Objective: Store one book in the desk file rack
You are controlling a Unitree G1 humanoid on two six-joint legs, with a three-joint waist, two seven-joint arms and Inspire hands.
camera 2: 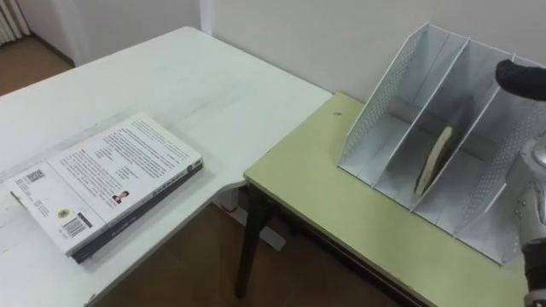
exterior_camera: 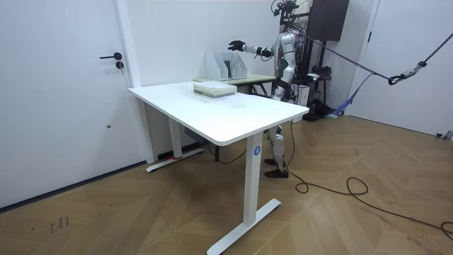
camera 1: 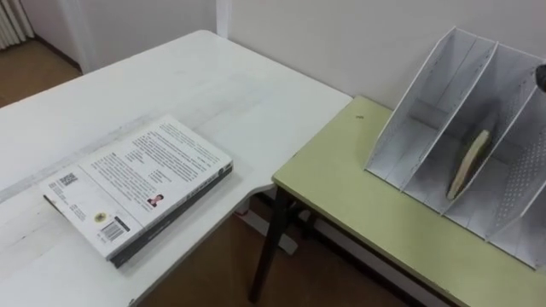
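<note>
Left eye view: book (camera 1: 141,183) lies flat on the white desk (camera 1: 213,85) in the lower left of the frame, printed cover with barcode facing up, close to the desk's near edge; no hand touches it.

White perforated file rack (camera 1: 426,128) stands at the right of the frame on the green table (camera 1: 341,170), which butts against the desk's corner; book and rack are well apart, on separate tabletops. I see a thin beige item (camera 1: 469,162) leaning in the rack's second compartment from the frame's left; I cannot tell what it is. The compartment at the frame's left shows nothing in it.

Right eye view: right hand (camera 2: 520,77) shows as a dark shape at the upper right edge, above the rack's right part, with the silver forearm below it along the right edge; I cannot tell whether its fingers are open or curled.

Room view: robot stands at the far end of the desk beside the green table, at the upper right of the frame; its right arm is stretched out level toward the rack near the back wall, hand above the rack. Left hand (exterior_camera: 278,90) hangs by the body on the side nearer the camera; too small for me to read its fingers. Book sits at the desk's far end, short of the rack.
</note>
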